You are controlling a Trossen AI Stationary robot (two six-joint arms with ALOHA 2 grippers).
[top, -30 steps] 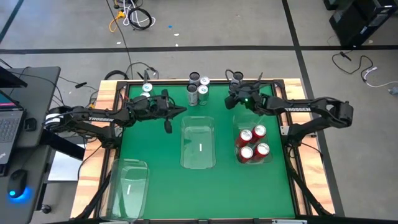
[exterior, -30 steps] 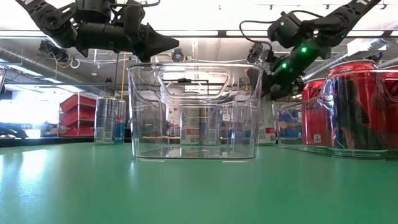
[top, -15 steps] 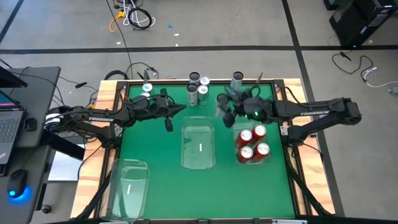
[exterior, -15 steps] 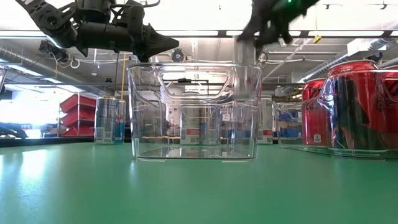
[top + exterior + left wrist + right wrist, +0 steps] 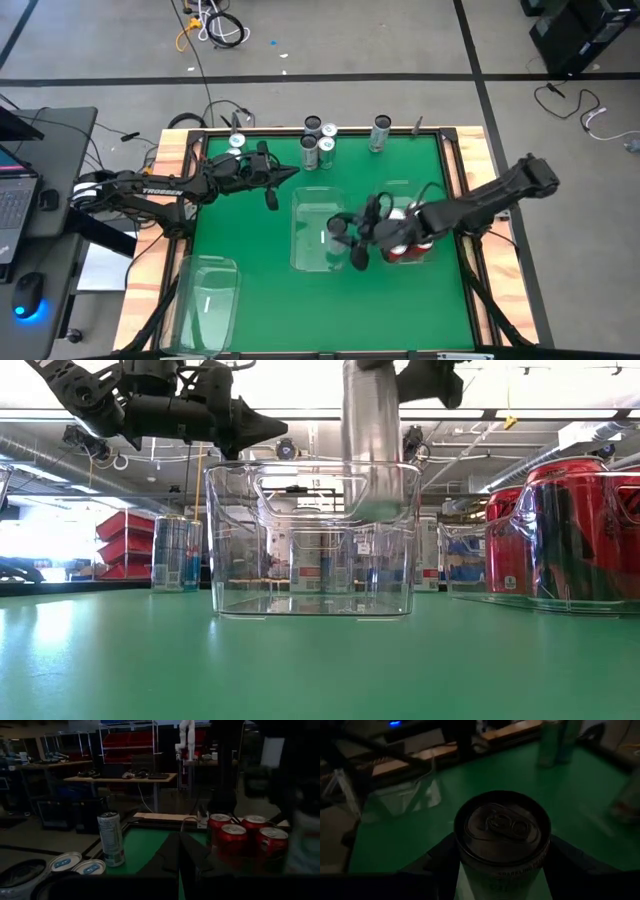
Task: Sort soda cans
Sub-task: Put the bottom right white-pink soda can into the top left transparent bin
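My right gripper [image 5: 348, 243] is shut on a silver soda can [image 5: 372, 440] over the middle clear bin [image 5: 320, 212]; its wrist view looks down on the can's top [image 5: 502, 827]. Four silver cans [image 5: 318, 140] stand on their bases at the far edge. One can stands at far right [image 5: 380, 132] and two at far left [image 5: 236, 140]. Red cans [image 5: 405, 235] stand in the right bin. My left gripper [image 5: 270, 182] hovers shut, left of the middle bin, touching nothing. My right gripper pinches the silver can's side wall just below its top rim [image 5: 470, 865], one finger [image 5: 437, 862] on each side. The fingers come roughly level from the table's right. The can hangs upright, lifted clear, with its lower end [image 5: 375, 505] inside the middle bin's open top.
A third clear bin [image 5: 205, 295] sits at the near left corner. The table has a raised wooden frame [image 5: 180, 150]. Green mat lies open between the bins and along the near edge. A laptop and a mouse [image 5: 30, 295] sit beyond the left edge.
My right gripper has carried a silver can from the far edge toward the near left, past the right bin, to above the middle bin. The can has risen, and now its lower end is inside the bin. One can stays standing at the far right.
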